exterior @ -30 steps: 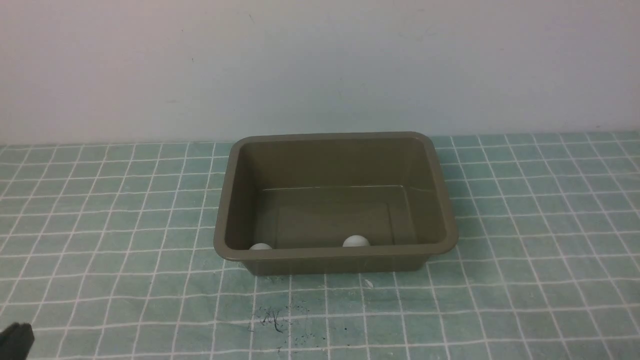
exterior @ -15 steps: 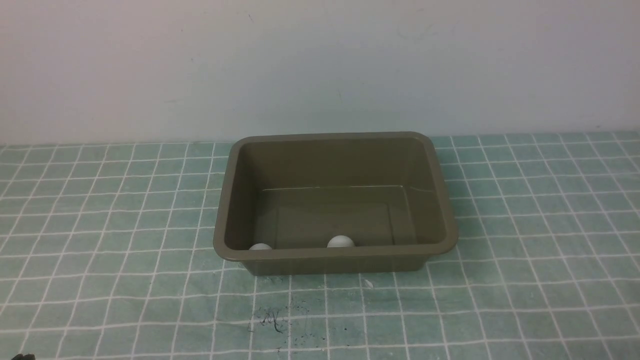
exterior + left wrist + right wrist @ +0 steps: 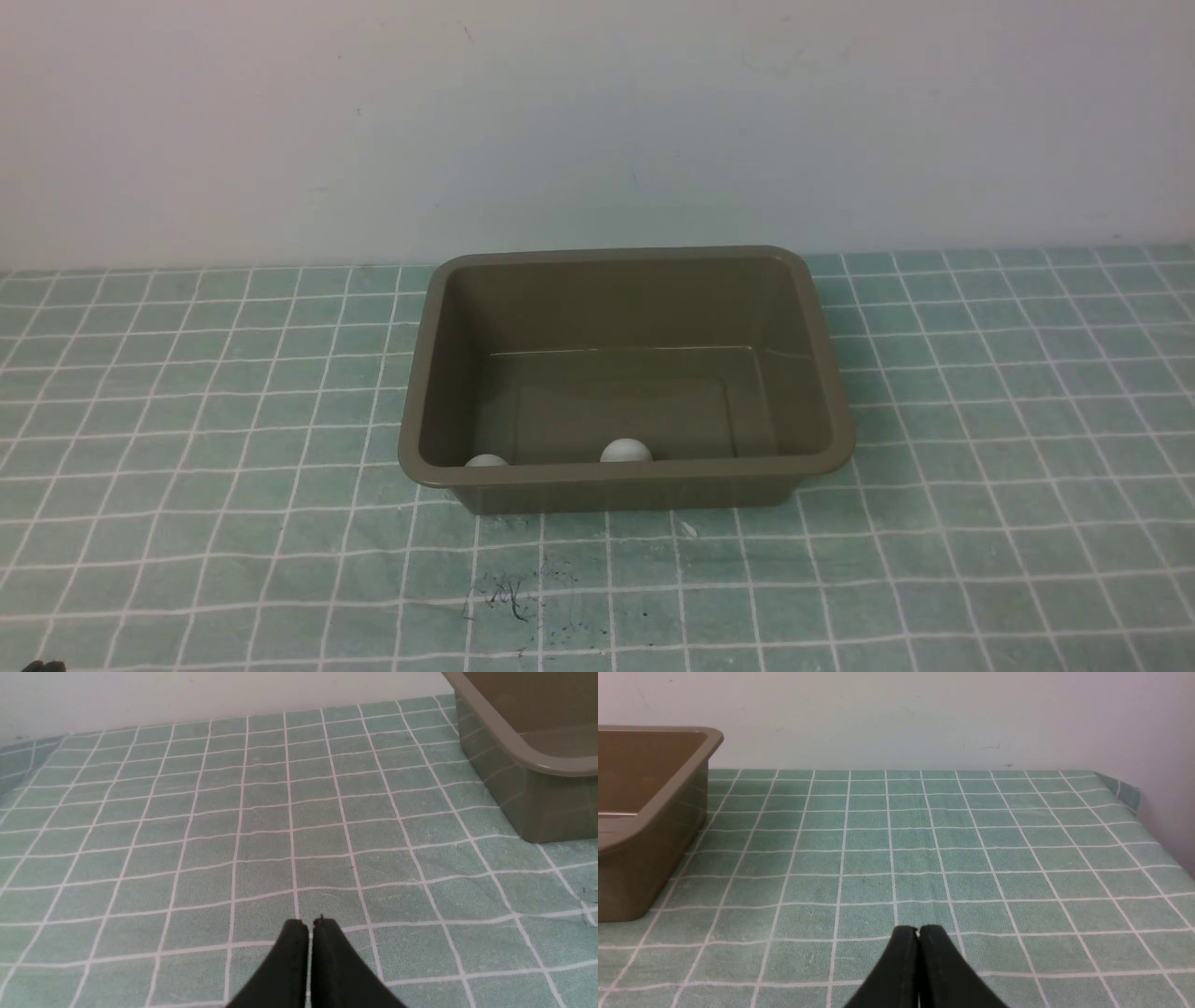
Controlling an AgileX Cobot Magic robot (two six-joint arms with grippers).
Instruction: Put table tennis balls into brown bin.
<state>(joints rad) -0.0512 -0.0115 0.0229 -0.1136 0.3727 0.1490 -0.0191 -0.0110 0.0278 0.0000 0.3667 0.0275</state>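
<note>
The brown bin stands in the middle of the table in the front view. Two white table tennis balls lie inside it against the near wall: one ball in the near left corner, mostly hidden by the rim, the other ball near the middle. My left gripper is shut with nothing in it, over the cloth left of the bin. My right gripper is shut and empty, over the cloth right of the bin. In the front view only a dark tip of the left gripper shows.
A green cloth with a white grid covers the table up to a pale wall. Dark specks mark the cloth in front of the bin. The table's far right corner meets a side wall.
The middle ball has rolled left along the bin's near wall. My left gripper has dropped out of the front view's lower left corner, leaving only a sliver.
</note>
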